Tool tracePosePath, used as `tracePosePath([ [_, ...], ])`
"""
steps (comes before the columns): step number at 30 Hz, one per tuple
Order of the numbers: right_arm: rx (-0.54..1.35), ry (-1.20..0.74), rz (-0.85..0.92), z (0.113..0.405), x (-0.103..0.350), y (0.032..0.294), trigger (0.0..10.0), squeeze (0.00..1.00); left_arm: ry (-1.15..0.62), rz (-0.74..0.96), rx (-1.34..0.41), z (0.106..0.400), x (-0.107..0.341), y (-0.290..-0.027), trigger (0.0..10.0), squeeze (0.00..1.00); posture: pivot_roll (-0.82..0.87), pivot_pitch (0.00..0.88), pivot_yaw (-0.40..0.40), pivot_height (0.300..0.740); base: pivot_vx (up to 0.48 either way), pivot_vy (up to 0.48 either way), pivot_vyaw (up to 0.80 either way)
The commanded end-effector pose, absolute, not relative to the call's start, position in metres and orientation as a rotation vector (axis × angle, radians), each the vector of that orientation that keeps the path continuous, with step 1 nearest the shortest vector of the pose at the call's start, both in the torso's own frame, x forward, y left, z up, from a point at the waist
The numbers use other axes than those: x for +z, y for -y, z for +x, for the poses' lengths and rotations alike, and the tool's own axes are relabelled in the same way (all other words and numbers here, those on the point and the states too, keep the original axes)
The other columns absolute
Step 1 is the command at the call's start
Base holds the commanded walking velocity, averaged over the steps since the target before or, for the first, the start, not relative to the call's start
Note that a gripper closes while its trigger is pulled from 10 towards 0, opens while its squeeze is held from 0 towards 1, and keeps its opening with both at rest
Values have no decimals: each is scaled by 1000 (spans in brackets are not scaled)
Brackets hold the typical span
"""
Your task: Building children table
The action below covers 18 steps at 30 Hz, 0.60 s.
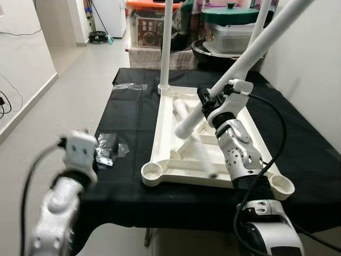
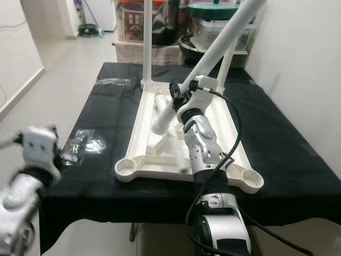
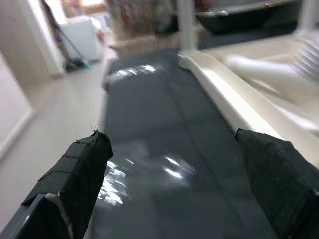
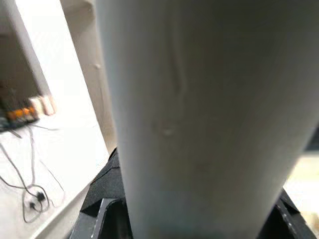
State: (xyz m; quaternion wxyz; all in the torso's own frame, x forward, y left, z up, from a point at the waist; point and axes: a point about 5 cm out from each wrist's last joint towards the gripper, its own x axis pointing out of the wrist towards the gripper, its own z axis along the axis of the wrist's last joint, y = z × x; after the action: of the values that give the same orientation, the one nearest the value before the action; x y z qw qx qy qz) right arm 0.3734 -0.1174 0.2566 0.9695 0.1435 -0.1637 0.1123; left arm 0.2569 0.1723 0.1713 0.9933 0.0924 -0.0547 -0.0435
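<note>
Home interior, looking like hallway or utility corner. Pale tiled floor (image 1: 80, 74) running back toward white appliance (image 1: 109, 16), resembling fridge or washer. Lidded plastic storage boxes (image 1: 229, 29) and dark cooking pot (image 1: 213, 52) sitting stacked against far wall. Cables (image 1: 5, 101) trailing along white wall. Black cloth (image 1: 133, 112) covering work table. Household clutter pointing to lived-in dwelling, not lab.
</note>
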Motion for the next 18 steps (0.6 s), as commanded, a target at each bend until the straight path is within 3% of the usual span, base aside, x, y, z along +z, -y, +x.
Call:
tracePosePath([
  [1, 237, 427, 254, 366, 272, 116, 10000, 0, 160, 215, -101, 254, 178, -166, 10000, 0, 76, 0, -62, 740, 0, 0, 0],
  [5, 248, 477, 287, 361, 284, 122, 10000, 0, 163, 235, -100, 252, 178, -165, 10000, 0, 80, 0, -65, 740, 0, 0, 0],
  [7, 289, 489, 432, 358, 297, 129, 10000, 0, 160, 252, -79, 251, 176, -169, 10000, 0, 80, 0, -68, 740, 0, 0, 0],
  [10, 303, 493, 481, 356, 303, 130, 10000, 0, 154, 278, -71, 250, 174, -170, 10000, 0, 78, 0, -68, 740, 0, 0, 0],
  [18, 166, 565, 216, 353, 306, 150, 10000, 0, 171, 290, -75, 257, 176, -169, 10000, 0, 33, 0, -46, 740, 0, 0, 0],
])
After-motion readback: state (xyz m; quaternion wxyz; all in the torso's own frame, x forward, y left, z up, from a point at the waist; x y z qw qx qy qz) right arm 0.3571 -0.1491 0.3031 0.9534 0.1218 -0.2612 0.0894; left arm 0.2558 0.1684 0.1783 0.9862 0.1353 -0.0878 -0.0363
